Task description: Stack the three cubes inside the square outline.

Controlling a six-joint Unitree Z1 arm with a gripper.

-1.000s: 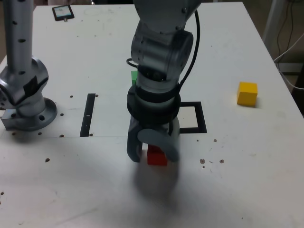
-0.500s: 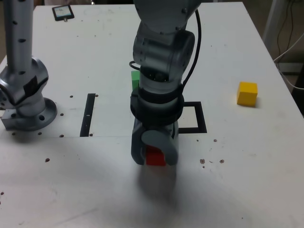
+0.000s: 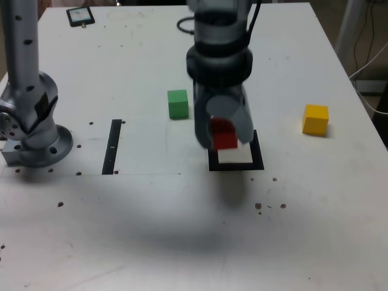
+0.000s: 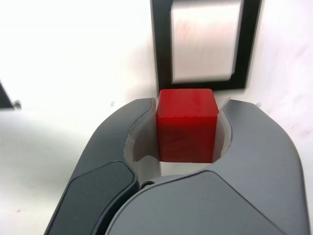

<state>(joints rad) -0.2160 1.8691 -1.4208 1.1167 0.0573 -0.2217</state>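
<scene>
1. The tool (image 3: 222,134) is closed narrowly on the red cube (image 3: 224,133); in the wrist view its two grey jaws press against opposite side faces of the red cube (image 4: 186,125), with the cube's front end sticking out past the jaw tips.
2. In the exterior view the tool hangs from the arm with the red cube held clear of the counter (image 3: 303,230), above the near-left part of the square outline (image 3: 259,159); its shadow falls on the counter in front of the outline.
3. Cubes counted: three, one of each colour. Red is in the tool, the green cube (image 3: 177,103) and the yellow cube (image 3: 316,119) sit on the counter.
4. There is one square outline (image 4: 161,44), a thick black frame with a white centre. In the wrist view it lies just ahead of the red cube's front face, with nothing resting inside it.
5. The green cube stands toward the exterior view's left of the tool, near it but apart. The yellow cube stands well apart toward the exterior view's right.
6. One thin black strip (image 3: 113,146) lies on the counter further to the exterior view's left, between the tool and the grey arm base (image 3: 33,130).
7. A small dark device (image 3: 80,16) lies at the counter's far left corner.
</scene>
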